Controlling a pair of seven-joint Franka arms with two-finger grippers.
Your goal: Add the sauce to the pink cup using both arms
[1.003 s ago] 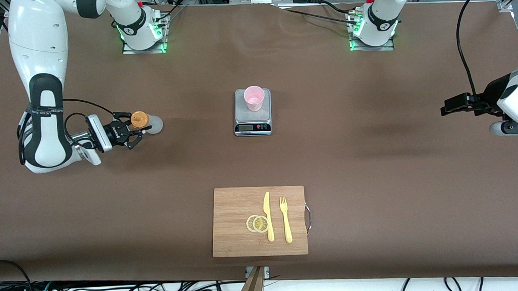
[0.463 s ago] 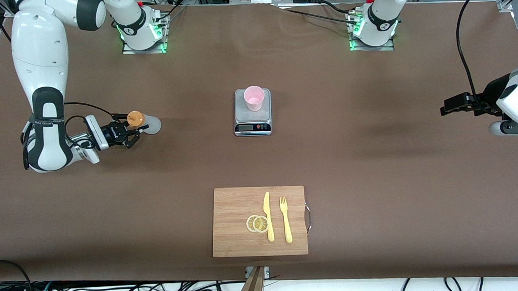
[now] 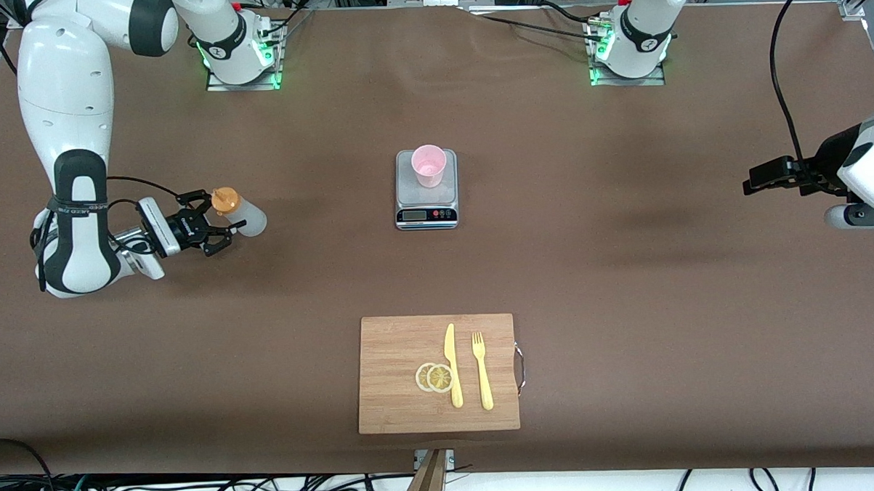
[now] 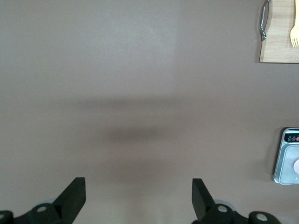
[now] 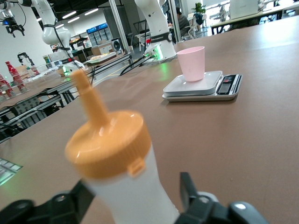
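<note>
The sauce bottle (image 3: 245, 216), whitish with an orange nozzle cap, stands on the brown table near the right arm's end. My right gripper (image 3: 218, 222) is open, low at the table, with its fingers on either side of the bottle. In the right wrist view the bottle (image 5: 126, 182) fills the space between the fingers, with a gap at one finger. The pink cup (image 3: 428, 164) stands on a small scale (image 3: 426, 202) at mid table; it also shows in the right wrist view (image 5: 192, 63). My left gripper (image 3: 769, 176) waits open and empty over bare table (image 4: 138, 186) at the left arm's end.
A wooden cutting board (image 3: 398, 378) lies nearer the front camera than the scale, with lemon slices (image 3: 434, 377), a yellow knife (image 3: 452, 365) and a yellow fork (image 3: 481, 371) on it. The robot bases stand along the table's edge farthest from the front camera.
My right gripper and the bottle between its fingers have shifted a little toward the right arm's end of the table. The left arm has not moved.
</note>
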